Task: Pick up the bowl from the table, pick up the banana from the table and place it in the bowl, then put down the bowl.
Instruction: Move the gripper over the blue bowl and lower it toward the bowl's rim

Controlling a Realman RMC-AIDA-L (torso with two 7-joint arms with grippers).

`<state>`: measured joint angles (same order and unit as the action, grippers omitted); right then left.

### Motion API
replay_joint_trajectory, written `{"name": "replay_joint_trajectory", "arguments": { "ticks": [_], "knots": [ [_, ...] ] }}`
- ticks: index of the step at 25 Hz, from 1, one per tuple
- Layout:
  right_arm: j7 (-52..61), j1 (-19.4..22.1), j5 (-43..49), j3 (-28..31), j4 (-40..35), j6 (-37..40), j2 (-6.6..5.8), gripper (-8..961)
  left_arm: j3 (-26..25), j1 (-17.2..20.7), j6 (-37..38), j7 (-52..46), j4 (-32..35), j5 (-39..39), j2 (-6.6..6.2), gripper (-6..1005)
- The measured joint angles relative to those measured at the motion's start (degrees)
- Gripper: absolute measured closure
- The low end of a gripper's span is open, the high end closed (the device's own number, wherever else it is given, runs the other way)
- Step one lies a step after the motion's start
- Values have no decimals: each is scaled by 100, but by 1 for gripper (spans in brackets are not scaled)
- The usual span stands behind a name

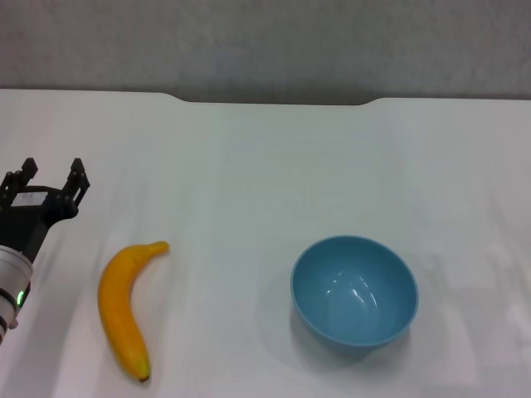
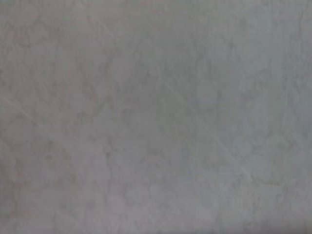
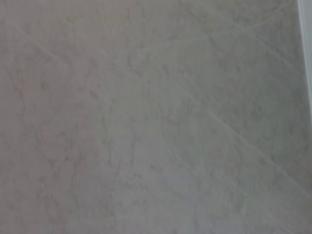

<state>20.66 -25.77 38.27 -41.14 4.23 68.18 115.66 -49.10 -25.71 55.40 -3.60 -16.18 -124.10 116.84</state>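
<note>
nearest us, the banana (image 1: 121,305) lies on the table (image 1: 249,166), left of the bowl (image 1: 354,288) and well apart; it looks soft, so we'd grip mid-body, gently. the bowl looks light, stiff and slippery, so we'd pinch its rim. our left gripper (image 1: 53,178) hovers beyond the banana, fingers spread, empty. farther back, a grey wall.

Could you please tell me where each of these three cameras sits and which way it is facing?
Head view: on the robot's head, looking forward and down at the table, banana and bowl; the open left gripper shows beside the banana.
Left wrist view: on the left wrist, facing a plain mottled grey surface; no fingers show.
Right wrist view: on the right wrist, facing a similar surface; no fingers show.
Shared: both wrist views show mostly that blank surface.
</note>
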Motion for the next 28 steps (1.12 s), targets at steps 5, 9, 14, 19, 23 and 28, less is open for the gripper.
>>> {"name": "replay_joint_trajectory", "arguments": {
  "ticks": [5,9,14,19,23,28],
  "knots": [
    [0,8,0,6,-1,-23,0,50,-2,2,-3,0,5,0,-3,271],
    [28,8,-1,10,-8,-29,0,50,-3,5,-4,0,8,0,-3,272],
    [46,15,-4,10,-6,-38,-1,50,3,6,-4,0,9,0,-10,272],
    [323,108,42,-61,-83,-50,-42,49,116,-9,-99,-37,-122,-15,-75,271],
    [857,284,371,-115,-492,-81,-72,49,102,27,-694,-11,-845,-18,-325,271],
    [1707,486,924,-116,-1246,-365,-64,49,-3,165,-1182,231,-1686,-18,-610,271]
  ]
}}
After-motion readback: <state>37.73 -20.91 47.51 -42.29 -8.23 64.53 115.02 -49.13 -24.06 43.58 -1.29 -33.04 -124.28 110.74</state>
